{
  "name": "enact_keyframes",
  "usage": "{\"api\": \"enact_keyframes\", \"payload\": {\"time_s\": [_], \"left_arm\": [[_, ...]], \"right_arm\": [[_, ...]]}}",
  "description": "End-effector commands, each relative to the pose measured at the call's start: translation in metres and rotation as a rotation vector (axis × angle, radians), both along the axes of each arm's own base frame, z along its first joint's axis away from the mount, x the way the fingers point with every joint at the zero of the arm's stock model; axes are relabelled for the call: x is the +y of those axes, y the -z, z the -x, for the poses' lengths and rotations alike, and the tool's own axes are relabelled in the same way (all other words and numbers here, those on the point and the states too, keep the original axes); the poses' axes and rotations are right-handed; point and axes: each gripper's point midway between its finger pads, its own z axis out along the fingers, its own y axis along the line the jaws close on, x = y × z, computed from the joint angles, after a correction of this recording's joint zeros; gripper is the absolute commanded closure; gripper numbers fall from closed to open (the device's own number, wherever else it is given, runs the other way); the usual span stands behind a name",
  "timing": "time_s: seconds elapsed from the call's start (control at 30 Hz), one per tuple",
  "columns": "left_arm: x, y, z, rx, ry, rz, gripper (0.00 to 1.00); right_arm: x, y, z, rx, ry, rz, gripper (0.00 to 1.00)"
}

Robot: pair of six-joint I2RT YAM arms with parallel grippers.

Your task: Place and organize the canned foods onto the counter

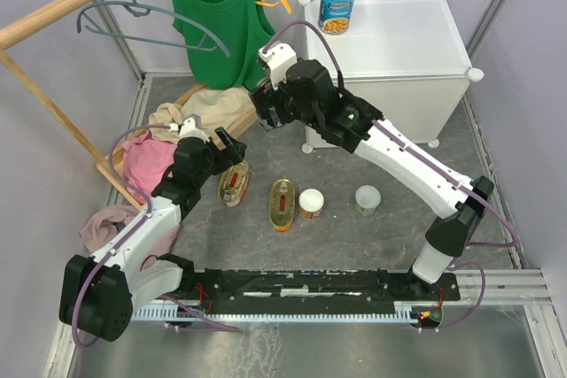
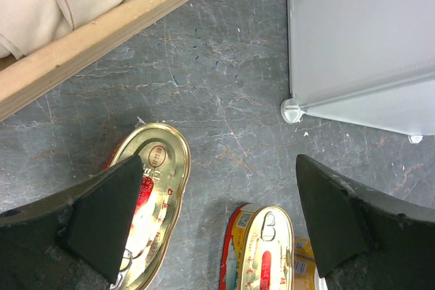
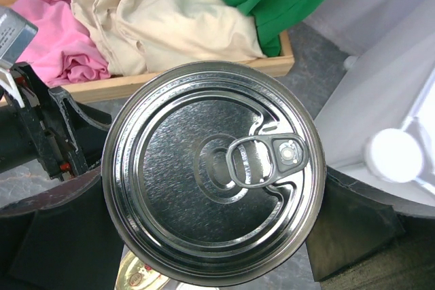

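Note:
One tall blue-labelled tin (image 1: 337, 4) stands on the back left of the white cabinet top (image 1: 399, 37). My right gripper (image 1: 270, 111) hangs left of the cabinet, shut on the second tall tin, whose silver pull-tab top (image 3: 214, 171) fills the right wrist view. My left gripper (image 1: 232, 155) is open and empty just above an oval yellow-red tin (image 1: 233, 183), which shows partly under the left finger (image 2: 102, 215). The second oval tin (image 1: 283, 204) lies between the fingers (image 2: 262, 252). The orange-label can (image 1: 311, 203) and the green-label can (image 1: 368, 198) stand on the floor.
A wooden tray of clothes (image 1: 190, 117) lies behind the left gripper, its edge close by (image 2: 102, 39). A green top (image 1: 217, 19) and a grey hanger (image 1: 133, 11) hang on a wooden rail. The cabinet's lower corner connector (image 2: 292, 109) is near.

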Motion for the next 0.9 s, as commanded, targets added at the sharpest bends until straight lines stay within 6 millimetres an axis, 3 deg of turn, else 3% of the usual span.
{"api": "enact_keyframes", "payload": {"time_s": [0.0, 0.33, 0.87], "left_arm": [[-0.001, -0.018, -0.002, -0.046, -0.006, 0.039, 0.00], [0.000, -0.021, 0.000, -0.050, -0.006, 0.036, 0.00], [-0.002, -0.020, -0.002, -0.046, 0.001, 0.042, 0.00]], "right_arm": [[-0.033, -0.142, 0.008, -0.280, 0.062, -0.227, 0.99], [-0.068, -0.180, -0.006, -0.344, 0.149, -0.256, 0.99], [-0.117, -0.204, -0.040, -0.387, 0.268, -0.278, 0.99]]}}
